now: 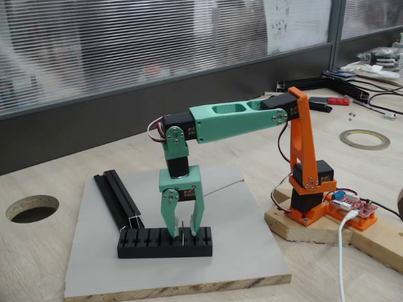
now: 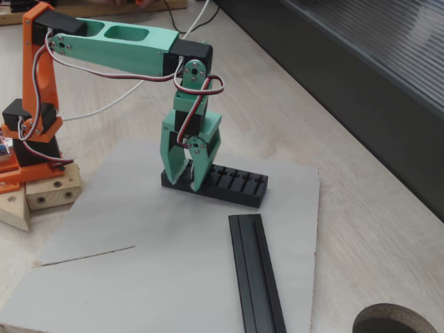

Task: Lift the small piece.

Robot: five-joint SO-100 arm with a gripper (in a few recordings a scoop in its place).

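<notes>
Lower centre: jaws spread, straddling the small piece [image 1: 182, 230] upright in the black slotted block [image 1: 165, 242]; close squarely, then lift straight up.

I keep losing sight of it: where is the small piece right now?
In a fixed view, the small piece stands upright in the black slotted block, right of its middle, between the gripper fingers.

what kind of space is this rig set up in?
Likely a workshop or lab bench: raw wooden table with a cut round hole, a tape roll, loose cables and tools, and a ribbed translucent partition behind.
</notes>
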